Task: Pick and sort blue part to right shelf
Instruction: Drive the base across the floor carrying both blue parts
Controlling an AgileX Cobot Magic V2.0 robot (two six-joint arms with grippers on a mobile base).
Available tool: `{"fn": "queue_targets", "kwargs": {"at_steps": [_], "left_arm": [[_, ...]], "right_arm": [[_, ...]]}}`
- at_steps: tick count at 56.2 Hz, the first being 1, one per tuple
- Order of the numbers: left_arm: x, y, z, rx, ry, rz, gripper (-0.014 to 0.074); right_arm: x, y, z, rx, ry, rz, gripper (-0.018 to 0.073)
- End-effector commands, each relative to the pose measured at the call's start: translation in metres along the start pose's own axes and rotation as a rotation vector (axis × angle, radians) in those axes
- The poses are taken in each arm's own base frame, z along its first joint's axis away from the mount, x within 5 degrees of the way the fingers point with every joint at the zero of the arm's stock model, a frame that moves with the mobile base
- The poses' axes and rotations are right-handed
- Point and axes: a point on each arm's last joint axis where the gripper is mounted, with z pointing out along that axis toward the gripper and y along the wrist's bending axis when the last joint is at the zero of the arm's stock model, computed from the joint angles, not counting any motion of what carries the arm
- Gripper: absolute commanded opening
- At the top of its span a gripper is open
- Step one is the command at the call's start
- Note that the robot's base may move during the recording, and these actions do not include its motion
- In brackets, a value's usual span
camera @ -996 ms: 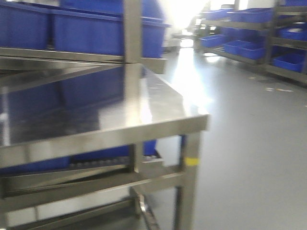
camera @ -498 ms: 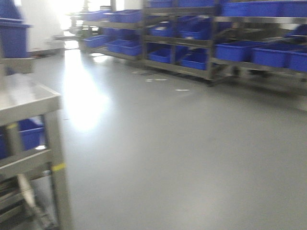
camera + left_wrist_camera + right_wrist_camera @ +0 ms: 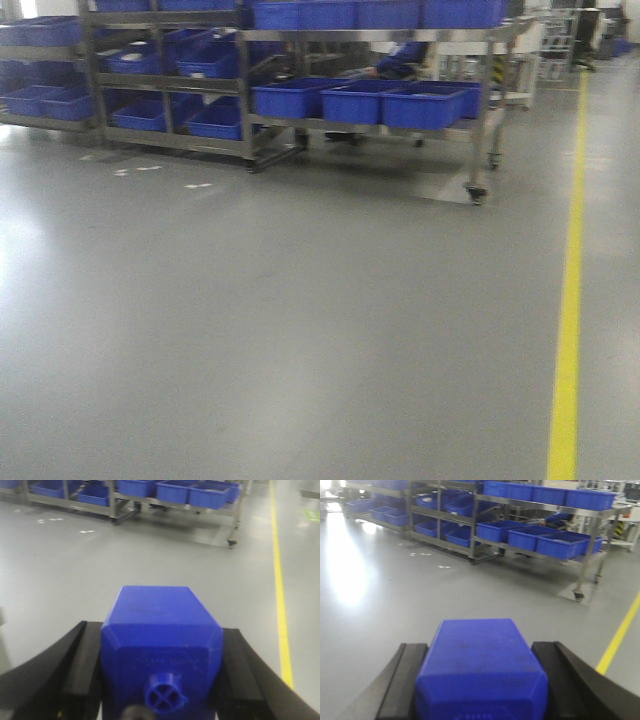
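Since 1 s ago, the front view has swung off the steel bench and across open floor (image 3: 300,330) to face the right shelf (image 3: 400,36) and its blue bins (image 3: 425,105), which are well apart from the robot. The left tool (image 3: 162,680) is clamped on a blue part (image 3: 161,625). The right tool (image 3: 481,680) is clamped on a second blue part (image 3: 480,650). Judgement: transit phase; placement not yet begun.

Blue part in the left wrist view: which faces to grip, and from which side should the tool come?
Grip the blue part by its two flat side walls, coming from the end with the round stub, as the left tool does now. Its bevelled top edges may slip.
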Motion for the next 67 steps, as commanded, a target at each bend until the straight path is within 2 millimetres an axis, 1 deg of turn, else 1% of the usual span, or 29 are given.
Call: {"fn": "queue_targets", "kwargs": {"at_steps": [1, 67], "left_arm": [[-0.0173, -0.0011, -0.0019, 0.008, -0.101, -0.013, 0.0335], [-0.0174, -0.0011, -0.0022, 0.008, -0.103, -0.013, 0.0335]], "right_arm": [[-0.0177, -0.0002, -0.0063, -0.003, -0.132, -0.022, 0.0205], [-0.0177, -0.0002, -0.0063, -0.003, -0.132, -0.022, 0.0205]]}}
